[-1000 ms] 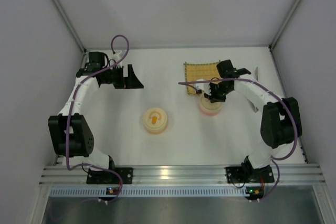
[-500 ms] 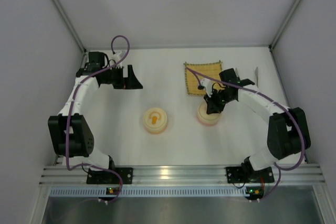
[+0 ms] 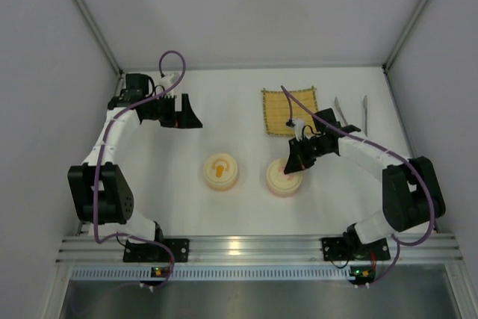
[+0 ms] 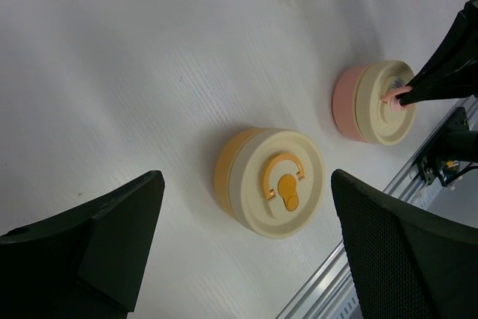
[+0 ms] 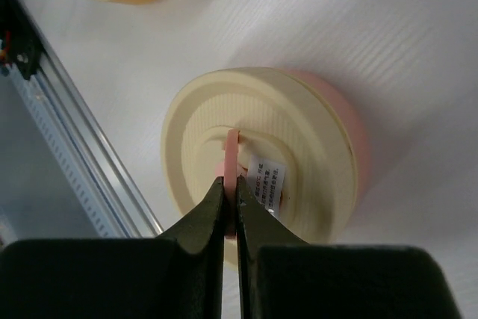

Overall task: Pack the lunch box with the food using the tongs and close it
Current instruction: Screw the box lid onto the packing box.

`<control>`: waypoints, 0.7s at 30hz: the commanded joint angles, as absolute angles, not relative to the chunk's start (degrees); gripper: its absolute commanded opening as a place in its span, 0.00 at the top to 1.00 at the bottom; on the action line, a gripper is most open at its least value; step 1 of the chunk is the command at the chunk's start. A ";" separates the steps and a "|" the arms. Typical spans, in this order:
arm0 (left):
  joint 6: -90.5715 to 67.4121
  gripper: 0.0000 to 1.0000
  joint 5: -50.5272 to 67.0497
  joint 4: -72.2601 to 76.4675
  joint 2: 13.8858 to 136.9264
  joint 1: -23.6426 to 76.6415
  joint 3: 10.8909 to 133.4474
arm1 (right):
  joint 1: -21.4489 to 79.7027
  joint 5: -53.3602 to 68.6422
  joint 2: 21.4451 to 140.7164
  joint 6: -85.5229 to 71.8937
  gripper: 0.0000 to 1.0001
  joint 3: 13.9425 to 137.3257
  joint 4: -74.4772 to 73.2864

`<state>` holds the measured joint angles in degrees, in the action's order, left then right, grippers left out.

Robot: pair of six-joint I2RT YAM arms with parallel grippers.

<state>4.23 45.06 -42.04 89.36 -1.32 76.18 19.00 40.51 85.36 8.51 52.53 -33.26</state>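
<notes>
White desk (image 3: 246, 207) offers little grip, so the pink lunch box (image 3: 276, 183) under the right jaws could skid, or rise whole if its lid sticks. The orange lunch box (image 3: 221, 172) sits between them and the left jaws, which stand wide and idle. The mat (image 3: 287, 106) lies just beyond the right jaws, the tongs (image 3: 365, 112) beyond and to their right, untouched. Those jaws pinch the thin handle ring (image 5: 232, 147), which may slip free. Whether any food is in view can't be made out.
</notes>
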 commanded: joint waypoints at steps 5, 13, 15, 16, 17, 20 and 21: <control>7.73 0.02 44.21 -44.12 86.22 -1.58 77.52 | 20.57 47.54 87.18 -2.45 1.00 45.70 -20.49; 8.00 0.02 44.74 -44.12 86.48 -1.58 77.08 | 21.01 48.25 88.42 -1.32 0.77 48.16 -21.62; 8.09 0.02 45.17 -43.95 86.66 -1.58 77.17 | 21.09 48.08 87.72 -0.88 0.74 48.95 -22.15; 8.26 0.02 45.35 -44.12 86.75 -1.58 77.17 | 21.27 48.08 87.45 -0.62 0.72 49.30 -22.50; 8.35 0.02 45.61 -44.21 86.75 -1.50 77.34 | 21.44 48.25 87.19 -0.44 0.69 49.65 -22.94; 9.23 0.02 47.28 -44.73 86.57 -1.58 77.61 | 22.15 48.60 86.66 2.02 0.61 50.89 -24.96; 9.75 0.02 47.63 -44.74 86.49 -1.58 77.78 | 22.58 48.60 86.31 2.28 0.54 51.32 -25.74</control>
